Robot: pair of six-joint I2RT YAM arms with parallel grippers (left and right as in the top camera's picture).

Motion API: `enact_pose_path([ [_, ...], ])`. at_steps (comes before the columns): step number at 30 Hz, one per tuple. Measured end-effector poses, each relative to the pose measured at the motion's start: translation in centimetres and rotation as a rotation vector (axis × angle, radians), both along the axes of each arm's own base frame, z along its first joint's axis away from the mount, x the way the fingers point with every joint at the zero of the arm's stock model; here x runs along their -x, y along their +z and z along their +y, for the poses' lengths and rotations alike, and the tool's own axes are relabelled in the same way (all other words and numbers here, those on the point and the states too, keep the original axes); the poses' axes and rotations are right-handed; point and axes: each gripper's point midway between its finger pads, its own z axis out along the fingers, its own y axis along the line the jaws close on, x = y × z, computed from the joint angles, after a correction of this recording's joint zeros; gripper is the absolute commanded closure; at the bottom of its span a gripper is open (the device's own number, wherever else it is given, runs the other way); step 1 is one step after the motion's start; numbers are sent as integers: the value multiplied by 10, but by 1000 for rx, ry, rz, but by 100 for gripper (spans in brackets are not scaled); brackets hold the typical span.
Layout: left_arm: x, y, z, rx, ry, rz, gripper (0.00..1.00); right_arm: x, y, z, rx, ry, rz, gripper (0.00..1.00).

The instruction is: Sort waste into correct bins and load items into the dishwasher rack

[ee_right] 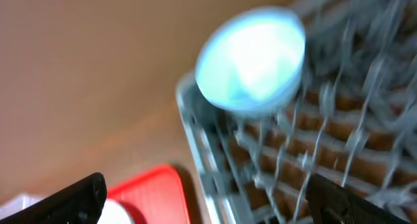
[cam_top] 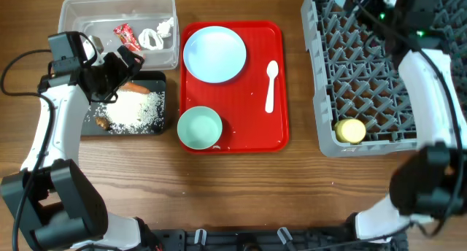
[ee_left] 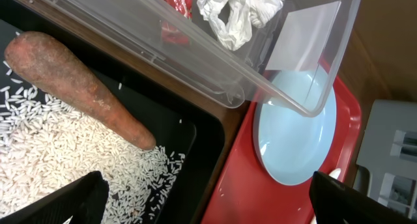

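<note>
Loading the rack (ee_right: 326,159): blue bowl (ee_right: 251,58) at its corner, right gripper (ee_right: 205,191) wide, empty (left gripper (ee_left: 208,191) too, over rice (ee_left: 58,159)); plate (cam_top: 214,54) probably next, by its rim.

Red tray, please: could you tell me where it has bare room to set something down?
The red tray is bare in its lower right corner in the overhead view, bordered by the mint-green bowl and the white spoon. Its left half is crowded: the light blue plate sits just behind the bowl.
</note>
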Motion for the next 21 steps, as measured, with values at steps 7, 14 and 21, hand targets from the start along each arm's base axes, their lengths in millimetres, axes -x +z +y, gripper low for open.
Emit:
enact_pose_path([
  [7, 0, 0, 0, 0, 0, 0, 0, -11, -18, -3, -150, -42, 35, 11],
  [14, 0, 0, 0, 0, 0, 0, 0, -35, -5, -37, -43, -273, -71, 23],
  [21, 0, 0, 0, 0, 0, -1, 0, -70, -80, -37, -55, -254, 38, 21],
])
